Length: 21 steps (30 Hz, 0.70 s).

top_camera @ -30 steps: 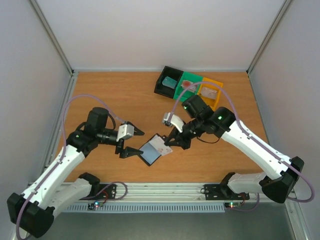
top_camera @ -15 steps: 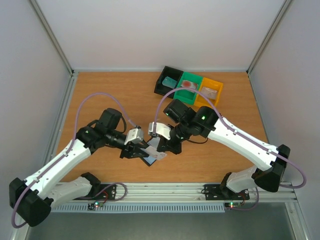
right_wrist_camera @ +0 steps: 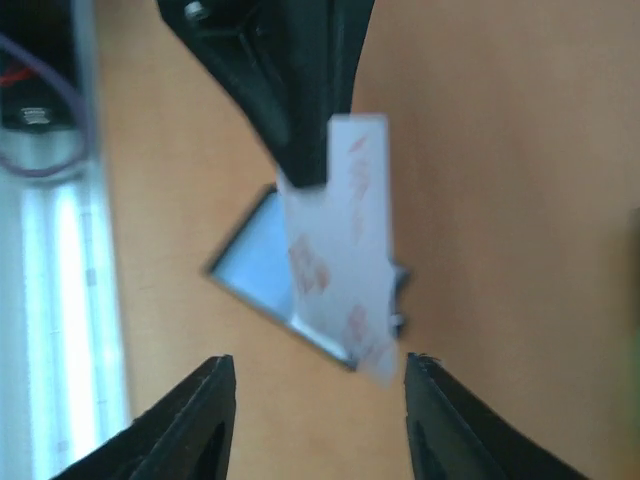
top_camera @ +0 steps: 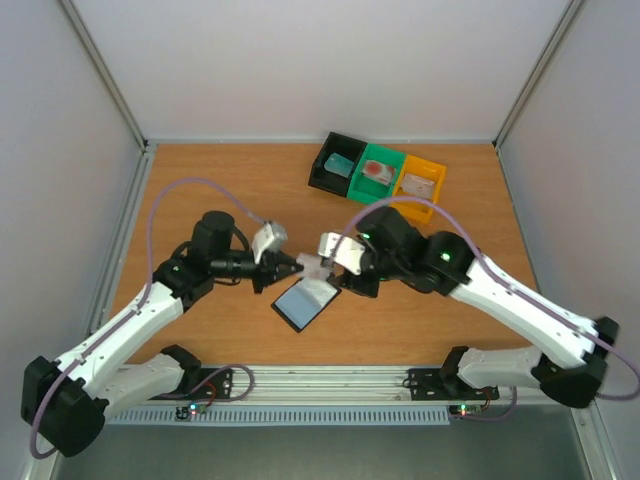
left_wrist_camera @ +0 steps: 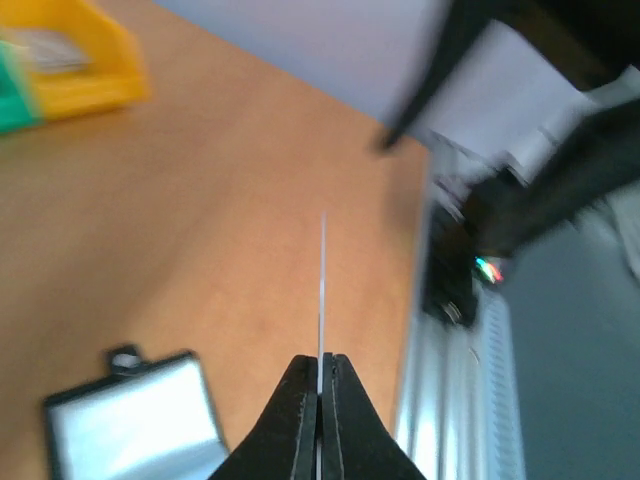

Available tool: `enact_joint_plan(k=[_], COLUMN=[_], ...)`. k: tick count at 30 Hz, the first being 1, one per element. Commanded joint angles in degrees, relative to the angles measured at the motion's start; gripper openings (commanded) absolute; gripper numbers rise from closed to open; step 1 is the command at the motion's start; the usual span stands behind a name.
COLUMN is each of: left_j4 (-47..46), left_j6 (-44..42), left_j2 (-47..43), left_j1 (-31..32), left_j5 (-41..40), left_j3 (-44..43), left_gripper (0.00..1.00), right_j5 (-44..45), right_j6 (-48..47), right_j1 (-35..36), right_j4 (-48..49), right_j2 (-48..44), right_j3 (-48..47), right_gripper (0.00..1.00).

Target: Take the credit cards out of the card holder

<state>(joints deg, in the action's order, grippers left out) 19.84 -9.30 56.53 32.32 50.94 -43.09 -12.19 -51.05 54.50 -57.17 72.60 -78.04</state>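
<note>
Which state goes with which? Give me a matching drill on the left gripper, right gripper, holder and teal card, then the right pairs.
Things:
1 left gripper
2 right gripper
3 holder
4 teal card

States:
A lying open on the table
B in the black tray
C open, gripping nothing
D shut on a whitish card

Pairs: 1-D, 2-C, 3-A, 4-B

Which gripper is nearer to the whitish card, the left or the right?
Left. The left gripper is shut on one edge of the whitish card, holding it. The right gripper is open at the card's other end, its fingers not touching it.
</note>
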Motion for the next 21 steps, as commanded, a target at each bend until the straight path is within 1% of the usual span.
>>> enact_joint_plan(k=[1,2,3,5,7,9,11,13,15,18,21], left_j4=[-22.74,-23.09,-23.50,-22.84,-21.68,-20.26,-17.59,-17.27,-18.45,-21.76,-24.37], left_j6=[40.13,45.22,51.34,55.37,59.62,64.22,69.77,72.89,74.28,75.99,76.60], left_j2=[-1.47,-2.20,-2.75,-4.28,-4.95,-5.16,-5.48,-6.06,-6.44,-7.65,-9.04], left_j1=[-5.07,-5.21,-5.29,-5.71,-7.34,-9.54,-11.82,-12.86,-13.35,-13.51,-13.50], left_j5=[-17.11,-22.12,-25.06,-29.87,-32.26,-33.63,-33.13,-32.41,-31.89,-32.17,-32.28], left_j3=[1.50,0.94,0.41,-0.40,-1.03,-1.75,-2.92,-3.47,-2.87,-0.57,0.97], left_gripper=[0.00,0.00,0.00,0.00,0.00,0.00,0.00,0.00,0.00,0.00,0.00], right_j5=[19.88,21.06,21.63,21.63,19.29,17.06,18.23,19.90,19.78,19.80,20.76], right_j6=[-9.61,-12.31,-15.38,-22.87,-31.66,-39.64,-44.00,-46.52,-48.69,-50.66,-54.25], right_j1=[0.42,0.43,0.64,1.09,1.22,1.22,1.22,1.22,1.27,1.92,2.19], right_j4=[21.18,26.22,31.57,42.97,55.36,67.94,77.44,83.39,89.32,92.67,100.51], right_j2=[-11.99,-13.42,-13.98,-14.04,-12.80,-9.48,-4.33,0.54,3.85,7.64,12.55], right_j3=[8.44,10.44,12.49,16.95,21.92,25.74,26.00,24.92,24.78,23.69,24.23], right_gripper=[0.51,0.52,0.54,0.56,0.60,0.65,0.66,0.66,0.69,0.70,0.69])
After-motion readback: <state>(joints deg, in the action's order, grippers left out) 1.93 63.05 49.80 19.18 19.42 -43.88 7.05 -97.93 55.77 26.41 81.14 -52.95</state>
